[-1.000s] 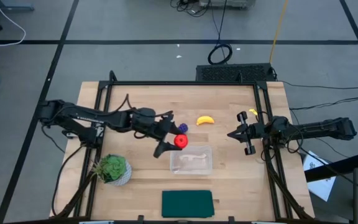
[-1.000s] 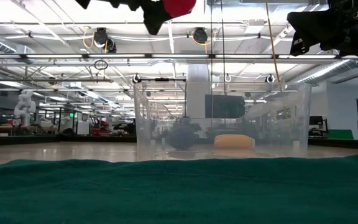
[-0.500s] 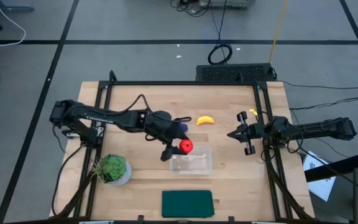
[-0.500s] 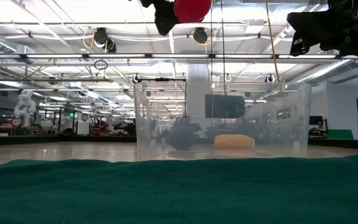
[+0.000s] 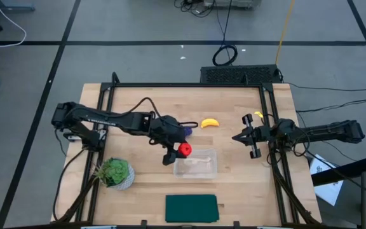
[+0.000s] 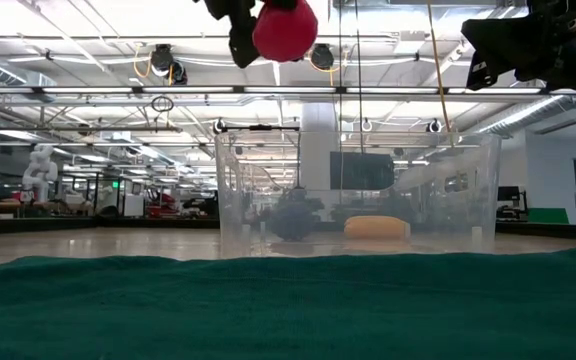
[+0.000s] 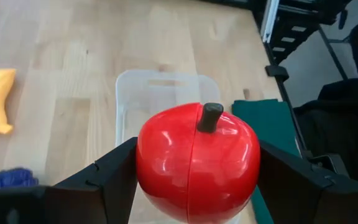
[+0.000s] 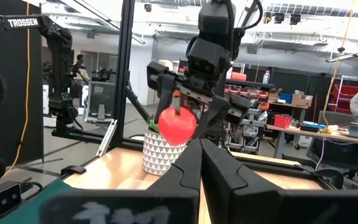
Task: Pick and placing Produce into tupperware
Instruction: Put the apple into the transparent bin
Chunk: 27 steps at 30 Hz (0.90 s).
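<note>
The red fruit (image 5: 185,149) hangs high above the far left corner of the clear tupperware (image 5: 196,164), with my left gripper (image 5: 180,152) shut on it. The low view shows the fruit (image 6: 285,30) well above the container's rim (image 6: 358,140). The yellow banana (image 5: 209,123) and the purple grapes (image 5: 186,130) lie on the wood beyond the tupperware. My right gripper (image 5: 236,137) is shut and waits at the table's right edge, touching nothing. My left gripper pinches the red fruit by its two round sides (image 7: 143,163) between its two fingers (image 7: 107,177). The fingers slant down from the table's left. The fruit is lifted clear, its dark stem (image 7: 210,117) pointing up.
A leafy plant in a white pot (image 5: 114,172) stands at the near left. A dark green flat rectangle (image 5: 191,208) lies at the near edge in front of the tupperware. Bare wood lies between the tupperware and the right arm.
My left gripper has lowered the red fruit a little over the tupperware's far left corner. Its fingers have tipped downward, and the fruit now hangs slightly lower. The hold is unchanged.
</note>
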Available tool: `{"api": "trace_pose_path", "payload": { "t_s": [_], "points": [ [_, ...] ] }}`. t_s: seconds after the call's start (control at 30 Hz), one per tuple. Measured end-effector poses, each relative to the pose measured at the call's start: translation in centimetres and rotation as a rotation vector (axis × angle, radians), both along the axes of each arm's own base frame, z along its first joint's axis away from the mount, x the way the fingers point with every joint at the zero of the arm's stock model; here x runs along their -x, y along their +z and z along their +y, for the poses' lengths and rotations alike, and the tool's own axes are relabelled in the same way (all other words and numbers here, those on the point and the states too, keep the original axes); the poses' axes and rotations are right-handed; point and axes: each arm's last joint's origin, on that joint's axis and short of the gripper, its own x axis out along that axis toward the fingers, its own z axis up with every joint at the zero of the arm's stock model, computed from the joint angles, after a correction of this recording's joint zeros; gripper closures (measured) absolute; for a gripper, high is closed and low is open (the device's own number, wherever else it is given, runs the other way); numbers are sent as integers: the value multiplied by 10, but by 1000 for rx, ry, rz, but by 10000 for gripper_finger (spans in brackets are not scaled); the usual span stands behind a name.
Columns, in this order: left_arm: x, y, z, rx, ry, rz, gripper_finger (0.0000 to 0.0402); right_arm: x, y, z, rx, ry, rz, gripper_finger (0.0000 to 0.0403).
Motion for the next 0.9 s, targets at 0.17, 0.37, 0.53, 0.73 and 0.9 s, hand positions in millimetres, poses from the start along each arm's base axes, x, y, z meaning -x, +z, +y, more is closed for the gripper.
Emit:
{"api": "trace_pose_path", "payload": {
  "t_s": [0.17, 0.37, 0.53, 0.73, 0.9],
  "points": [
    [0, 2, -1, 2, 25, 4, 128, 0, 0, 0, 0, 0, 0, 403],
    [-2, 19, -2, 6, 25, -31, 128, 0, 0, 0, 0, 0, -3, 403],
    [-5, 40, -1, -22, 33, -62, 128, 0, 1, 0, 0, 0, -7, 403],
    [-29, 47, 1, -87, 18, -1, 128, 0, 1, 0, 0, 0, -13, 403],
    [-53, 36, 4, -111, -8, 88, 128, 0, 2, 0, -10, 2, -17, 403]
  ]
}}
